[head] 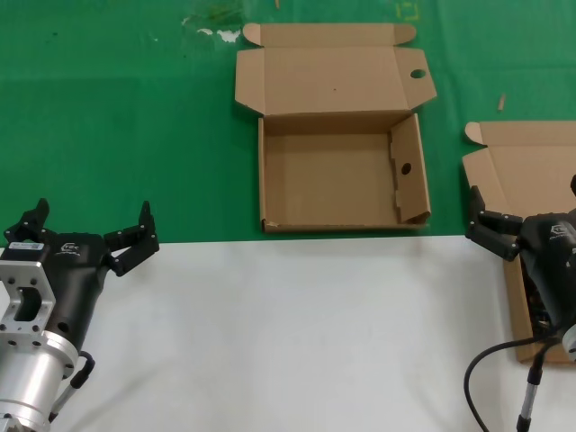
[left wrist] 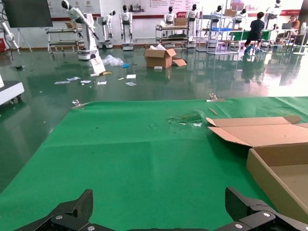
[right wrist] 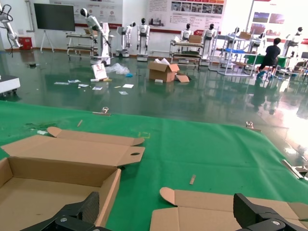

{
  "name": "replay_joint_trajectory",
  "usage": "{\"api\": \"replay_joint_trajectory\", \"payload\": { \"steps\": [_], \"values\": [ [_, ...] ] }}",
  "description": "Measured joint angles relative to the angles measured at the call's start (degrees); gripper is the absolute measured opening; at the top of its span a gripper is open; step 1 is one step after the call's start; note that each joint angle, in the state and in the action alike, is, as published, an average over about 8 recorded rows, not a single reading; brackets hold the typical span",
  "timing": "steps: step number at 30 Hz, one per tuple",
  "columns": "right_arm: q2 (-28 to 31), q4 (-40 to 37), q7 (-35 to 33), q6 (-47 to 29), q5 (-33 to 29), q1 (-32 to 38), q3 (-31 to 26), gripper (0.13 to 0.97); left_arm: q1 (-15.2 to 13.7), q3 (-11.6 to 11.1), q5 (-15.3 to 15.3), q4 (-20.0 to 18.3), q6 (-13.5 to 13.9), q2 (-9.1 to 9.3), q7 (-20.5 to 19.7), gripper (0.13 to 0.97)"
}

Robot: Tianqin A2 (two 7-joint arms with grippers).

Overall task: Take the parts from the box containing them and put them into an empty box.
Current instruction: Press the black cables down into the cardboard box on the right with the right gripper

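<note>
The empty box (head: 337, 171) lies open in the middle of the green mat, with a round hole in a lid flap and another in its right wall; its bare floor shows. It also appears in the left wrist view (left wrist: 281, 168) and the right wrist view (right wrist: 57, 175). The box containing the parts (head: 526, 162) sits at the right edge with its lid (right wrist: 231, 209) folded back. My right gripper (head: 529, 214) hovers open over that box and covers much of its inside, but some dark parts show beside the arm. My left gripper (head: 92, 221) waits open at the near left, holding nothing.
A white table surface (head: 297, 333) fills the near half, and the green mat (head: 117, 117) the far half. The right arm's thick black hose (head: 486, 369) loops at the lower right. Small scraps (head: 216, 34) lie on the mat's far edge.
</note>
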Motion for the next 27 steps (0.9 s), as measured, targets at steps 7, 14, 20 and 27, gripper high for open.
{"api": "replay_joint_trajectory", "payload": {
  "steps": [7,14,20,27],
  "values": [
    [0.0,0.0,0.0,0.0,0.0,0.0,0.0,0.966,0.0,0.0,0.0,0.0,0.0,0.0,0.0,0.966],
    [0.77,-0.01,-0.36,0.79,0.19,0.04,-0.56,0.966,0.0,0.0,0.0,0.0,0.0,0.0,0.0,0.966],
    [5.81,0.26,-4.71,6.1,2.31,0.02,-3.41,0.966,0.0,0.0,0.0,0.0,0.0,0.0,0.0,0.966],
    [16.74,2.14,-15.16,14.37,10.22,-0.63,-7.87,0.966,0.0,0.0,0.01,0.0,0.0,0.0,0.0,0.966]
  ]
}}
